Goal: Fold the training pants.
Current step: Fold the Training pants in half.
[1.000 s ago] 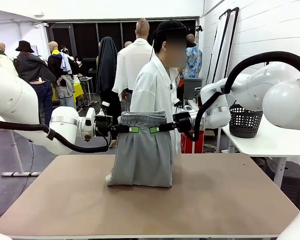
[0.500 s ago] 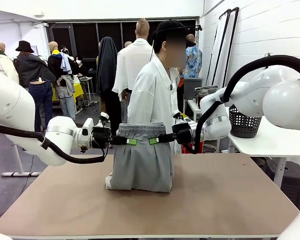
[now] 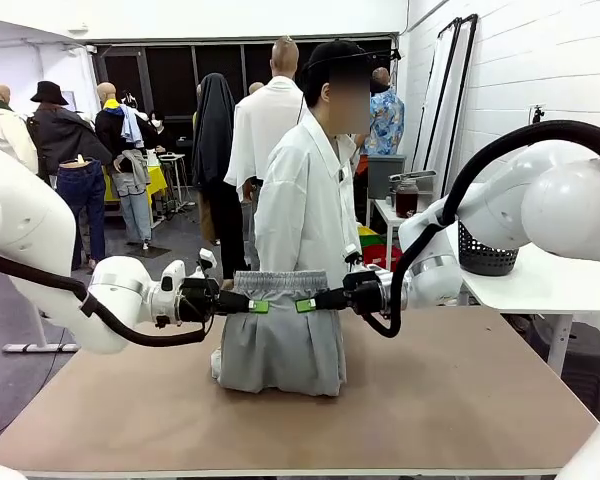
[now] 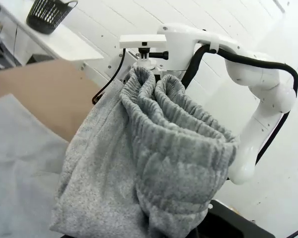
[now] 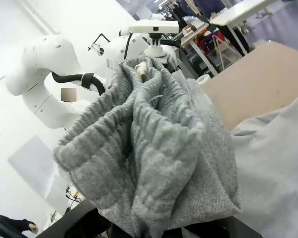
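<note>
Both arms pinch the sweatpants (image 3: 280,330) waistband in their jaws, legs heaped on the worktop (image 3: 450,400), so next probably laying them flat.

No text, label, brand, number or sign can be read in any of the views.
</note>
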Controlling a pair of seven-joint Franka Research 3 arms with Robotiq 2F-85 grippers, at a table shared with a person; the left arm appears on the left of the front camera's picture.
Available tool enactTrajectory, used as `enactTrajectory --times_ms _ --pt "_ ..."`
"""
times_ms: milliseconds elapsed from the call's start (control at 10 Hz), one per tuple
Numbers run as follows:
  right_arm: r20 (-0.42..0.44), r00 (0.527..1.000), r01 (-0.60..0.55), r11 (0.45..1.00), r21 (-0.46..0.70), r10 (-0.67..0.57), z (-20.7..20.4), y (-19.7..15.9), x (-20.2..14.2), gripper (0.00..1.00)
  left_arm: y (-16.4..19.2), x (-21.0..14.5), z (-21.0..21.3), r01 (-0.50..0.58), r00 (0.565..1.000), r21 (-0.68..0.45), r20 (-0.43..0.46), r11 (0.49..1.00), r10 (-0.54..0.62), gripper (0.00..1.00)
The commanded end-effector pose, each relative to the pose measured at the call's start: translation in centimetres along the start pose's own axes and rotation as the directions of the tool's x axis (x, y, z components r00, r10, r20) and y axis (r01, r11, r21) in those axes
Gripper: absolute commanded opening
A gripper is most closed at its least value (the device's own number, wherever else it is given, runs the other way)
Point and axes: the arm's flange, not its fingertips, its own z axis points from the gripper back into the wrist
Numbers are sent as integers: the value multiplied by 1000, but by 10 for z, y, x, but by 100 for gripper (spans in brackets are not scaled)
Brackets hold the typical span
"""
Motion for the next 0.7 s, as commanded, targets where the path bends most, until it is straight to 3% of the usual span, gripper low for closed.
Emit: enactTrajectory --times_ms 0,300,600 --pt "32 996 87 995 -47 -86 11 -15 -3 0 27 6 16 -121 992 -19 -28 992 120 0" --pt "18 979 202 978 -49 -201 14 -31 -13 0 52 -1 15 -262 963 -76 -82 962 256 0" --pt "6 988 154 988 -31 -154 4 -26 -22 0 49 -11 -3 -214 976 -49 -52 976 211 0"
